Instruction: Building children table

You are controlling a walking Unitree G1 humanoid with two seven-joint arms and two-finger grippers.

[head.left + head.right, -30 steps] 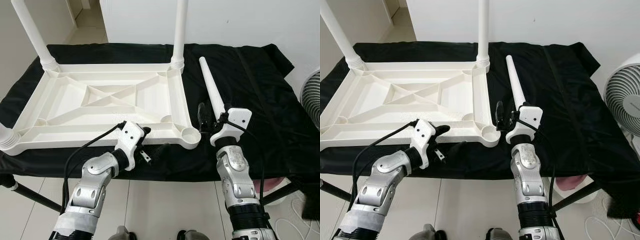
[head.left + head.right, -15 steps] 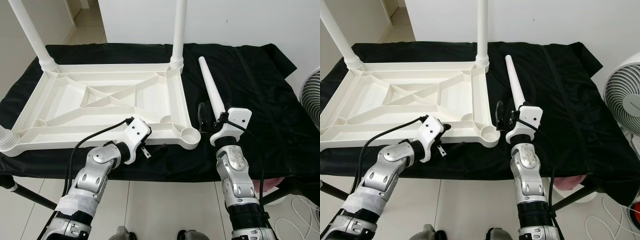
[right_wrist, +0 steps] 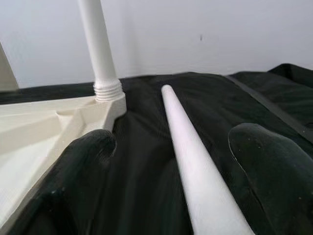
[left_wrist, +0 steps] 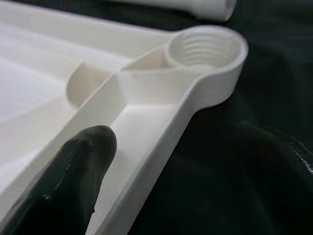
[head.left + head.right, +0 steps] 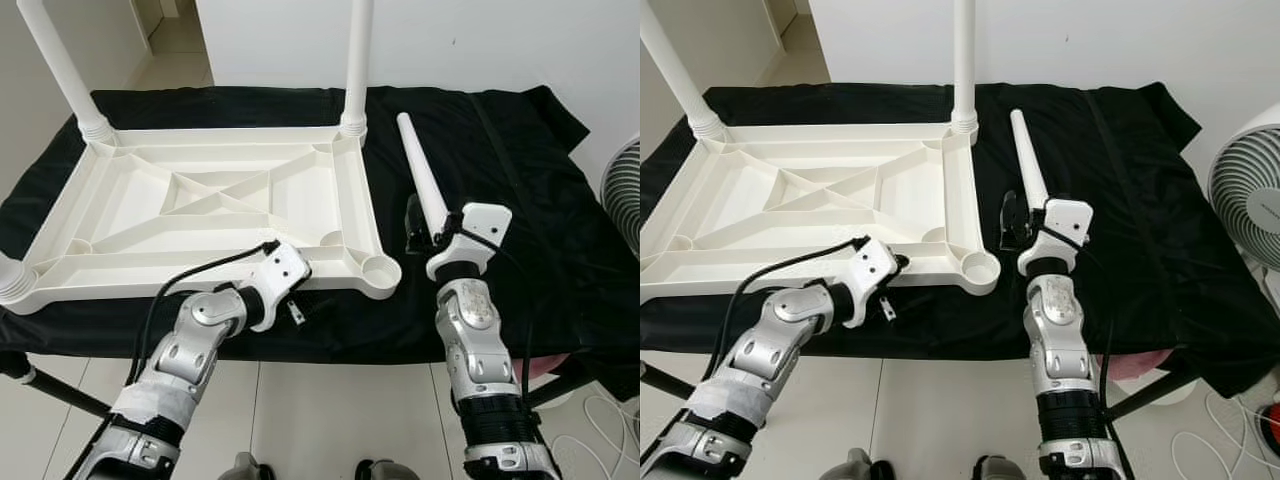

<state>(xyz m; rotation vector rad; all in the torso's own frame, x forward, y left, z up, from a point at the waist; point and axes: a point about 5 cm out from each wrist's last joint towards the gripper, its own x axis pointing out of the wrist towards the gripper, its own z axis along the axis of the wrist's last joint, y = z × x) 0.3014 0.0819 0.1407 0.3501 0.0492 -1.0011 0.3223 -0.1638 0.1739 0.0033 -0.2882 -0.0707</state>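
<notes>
- While the robot leans over it, the black-draped surface point(image 5: 520, 150) stretches wide, its cloth hanging over the near edge.
- The white tabletop point(image 5: 200, 215) lies upside down on the robot's left part of that surface, ribbed underside facing up.
- Two fitted legs stand upright at its far corners: one at the far left corner point(image 5: 62, 70), one at the far right corner point(image 5: 356, 60). Part of a third fitted leg point(image 5: 12, 272) shows at the near left corner.
- The near right corner carries an open threaded socket point(image 5: 981, 268) with no leg in it; the left wrist view shows its inner ridges clearly.
- A loose leg point(image 5: 420, 170) lies flat on the cloth just beside the tabletop's right edge, thin end pointing away from the robot.
- A white fan point(image 5: 1248, 190) stands past the surface on the robot's right.
- The right tool point(image 3: 195, 161) sits at the thick near end of the loose leg, fingers point(image 3: 264, 166) spread to either side of it; whether they touch it I cannot tell.
- The left tool point(image 5: 885, 275) rests at the tabletop's near rim, close to the empty socket, with one black finger point(image 4: 73, 176) lying over the rim; whether its fingers are spread or pressed together I cannot tell.
</notes>
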